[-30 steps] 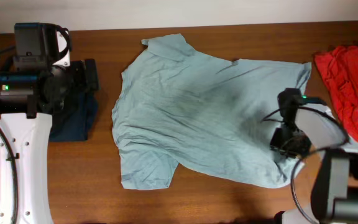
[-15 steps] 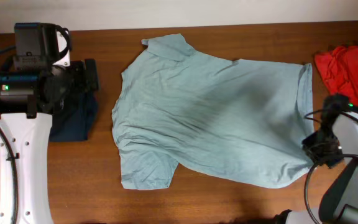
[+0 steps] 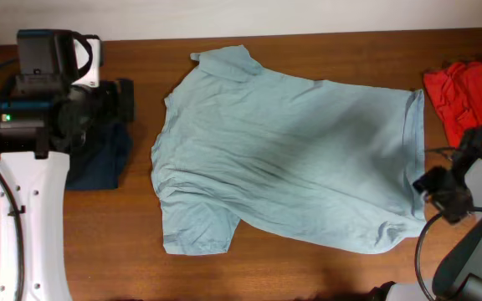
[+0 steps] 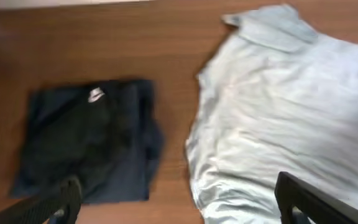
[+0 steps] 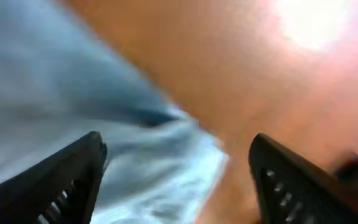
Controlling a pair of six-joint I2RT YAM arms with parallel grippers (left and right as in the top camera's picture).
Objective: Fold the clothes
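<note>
A light blue shirt (image 3: 283, 159) lies spread flat on the table, a sleeve at the back left. My right gripper (image 3: 435, 189) stands open at the shirt's right edge, near the front corner. In the right wrist view its fingers (image 5: 67, 180) are wide apart over the shirt's edge (image 5: 160, 158), with nothing gripped. My left gripper (image 3: 122, 99) hovers open at the left over a folded navy garment (image 3: 99, 159). The left wrist view shows that navy garment (image 4: 89, 143) beside the shirt (image 4: 278, 112), and the wide-apart fingertips (image 4: 64, 199) touch neither.
A crumpled red garment (image 3: 471, 104) lies at the back right, close to my right arm. Bare wood table (image 3: 308, 267) shows along the front and between the navy garment and the shirt.
My right gripper has moved right, pulling the shirt's right side out flat. It has then opened and let go of the cloth. The left arm has not moved.
</note>
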